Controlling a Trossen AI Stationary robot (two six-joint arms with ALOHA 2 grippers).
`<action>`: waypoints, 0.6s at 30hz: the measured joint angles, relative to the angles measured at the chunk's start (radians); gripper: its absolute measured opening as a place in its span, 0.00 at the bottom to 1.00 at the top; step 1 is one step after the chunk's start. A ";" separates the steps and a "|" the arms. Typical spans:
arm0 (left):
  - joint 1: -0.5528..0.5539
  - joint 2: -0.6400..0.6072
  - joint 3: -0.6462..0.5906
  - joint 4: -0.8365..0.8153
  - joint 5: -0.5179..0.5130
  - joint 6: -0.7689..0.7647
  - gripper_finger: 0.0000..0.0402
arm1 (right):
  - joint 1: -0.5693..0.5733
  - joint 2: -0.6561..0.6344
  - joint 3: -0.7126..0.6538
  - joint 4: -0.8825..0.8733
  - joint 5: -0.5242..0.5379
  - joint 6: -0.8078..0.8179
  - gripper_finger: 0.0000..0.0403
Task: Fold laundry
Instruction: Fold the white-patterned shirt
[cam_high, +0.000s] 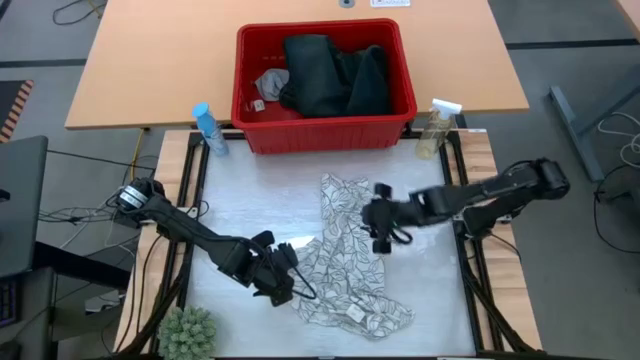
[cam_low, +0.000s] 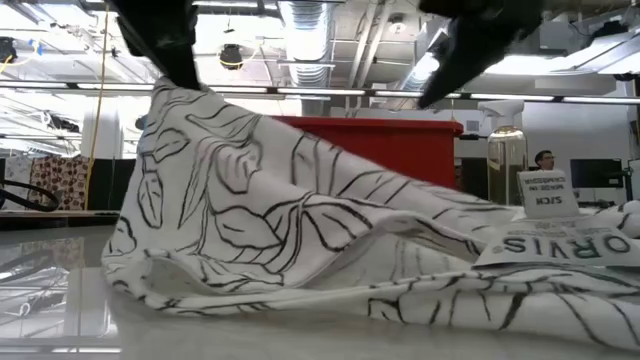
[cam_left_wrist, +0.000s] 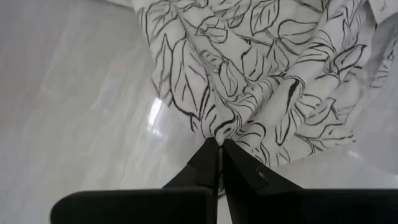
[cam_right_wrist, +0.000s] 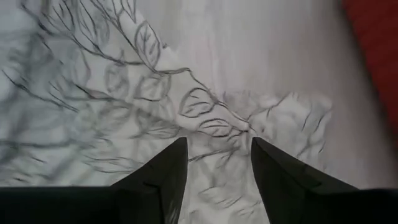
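The white leaf-print cloth lies crumpled in the middle of the table, and its left part is drawn up into a peak. My left gripper is shut on that peak. My right gripper hovers open above the cloth's far right part, and in the right wrist view the cloth shows below between its fingers. Dark jeans and a small grey cloth lie in the red basket at the far edge. My left gripper pinches a bunched fold at the cloth's left edge between its two fingertips. The fingers slant down from the table's left side. The pinched part is lifted clear of the table. From there the cloth slopes down to its remainder, which rests on the table.
A blue spray bottle stands left of the basket and a clear spray bottle right of it. A small green plant sits at the near left corner. Bare table shows to the left of the cloth.
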 joint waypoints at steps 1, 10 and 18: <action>0.000 0.000 0.000 0.003 -0.001 0.000 0.00 | -0.036 0.013 0.000 0.017 -0.033 -0.069 0.51; 0.000 0.000 0.000 -0.001 -0.003 0.000 0.00 | -0.299 0.230 0.028 0.074 -0.171 -0.525 0.53; 0.000 0.000 0.000 0.000 -0.008 -0.024 0.00 | -0.421 0.453 0.199 -0.012 -0.210 -0.759 0.53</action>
